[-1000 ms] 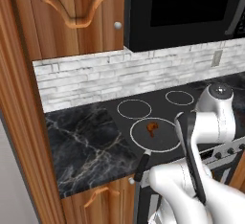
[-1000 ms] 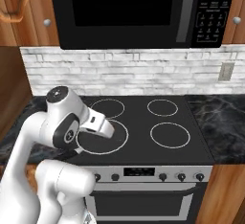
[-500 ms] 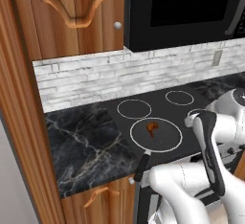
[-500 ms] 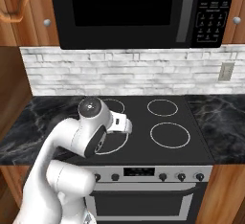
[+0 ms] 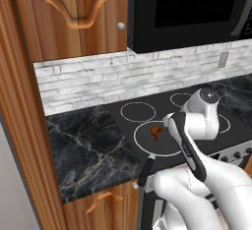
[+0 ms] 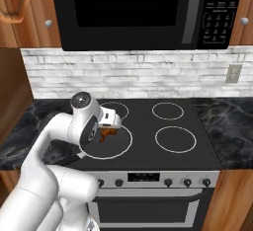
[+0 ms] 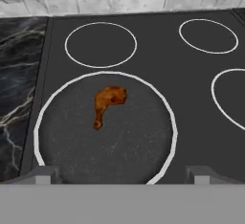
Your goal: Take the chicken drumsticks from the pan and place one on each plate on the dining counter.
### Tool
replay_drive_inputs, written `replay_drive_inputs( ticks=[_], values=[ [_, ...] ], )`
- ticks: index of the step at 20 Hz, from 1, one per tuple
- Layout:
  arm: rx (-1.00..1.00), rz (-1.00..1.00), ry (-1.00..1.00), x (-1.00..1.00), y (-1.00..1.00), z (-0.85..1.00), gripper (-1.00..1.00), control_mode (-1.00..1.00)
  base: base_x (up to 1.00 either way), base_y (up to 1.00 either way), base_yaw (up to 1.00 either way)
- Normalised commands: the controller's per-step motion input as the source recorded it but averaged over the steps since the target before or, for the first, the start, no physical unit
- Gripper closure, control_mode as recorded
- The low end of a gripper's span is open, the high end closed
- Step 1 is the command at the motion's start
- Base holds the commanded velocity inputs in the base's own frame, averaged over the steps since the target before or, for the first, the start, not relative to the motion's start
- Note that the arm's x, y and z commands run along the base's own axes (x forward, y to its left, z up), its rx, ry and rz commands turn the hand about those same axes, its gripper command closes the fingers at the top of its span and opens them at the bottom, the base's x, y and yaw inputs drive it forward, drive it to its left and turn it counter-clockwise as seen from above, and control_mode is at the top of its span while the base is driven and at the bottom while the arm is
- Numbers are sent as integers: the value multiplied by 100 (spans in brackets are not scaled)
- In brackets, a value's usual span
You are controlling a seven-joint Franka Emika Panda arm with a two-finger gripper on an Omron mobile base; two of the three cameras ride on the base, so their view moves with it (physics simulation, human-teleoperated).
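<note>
The black pan [image 7: 119,146] with a pale rim sits on the stove's front left burner, also in the left base view [image 5: 147,144] and the right base view [image 6: 117,147]. One golden-brown chicken drumstick [image 7: 108,102] lies in it, just beyond the centre; the base views show it too [image 5: 156,131] [image 6: 105,135]. My gripper [image 7: 123,176] hangs above the pan's near edge, open, with nothing between its fingertips [image 7: 44,175]. From the right base view the hand [image 6: 109,125] hovers just above the drumstick. The plates and the dining counter are out of view.
The pan's short black handle [image 5: 146,167] juts over the stove's front edge. Three other white-ringed burners [image 7: 100,44] lie around it. Black marble counter [image 5: 93,150] flanks the stove on both sides. A microwave [image 6: 133,8] and wooden cabinets [image 5: 74,13] hang above.
The arm's elbow swung to the right and has come back left, and the hand has shifted slightly back over the pan. The drumstick and pan have not moved. The jaws stay open.
</note>
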Motion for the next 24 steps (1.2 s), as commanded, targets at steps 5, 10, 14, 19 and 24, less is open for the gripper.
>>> replay_drive_inputs(
  ticks=[5, 10, 14, 19, 24],
  values=[
    [0, 0, 26, 38, 30, -33, -100, -100, 0, 0, 0],
    [0, -4, 14, 52, 21, -48, -100, -100, 0, 0, 0],
    [0, -9, 1, 61, 18, -54, -100, -100, 0, 0, 0],
    [0, -12, 9, 62, 3, -48, -100, -100, 0, 0, 0],
    [0, -11, 7, 70, 0, -42, -100, -100, 0, 0, 0]
  ],
)
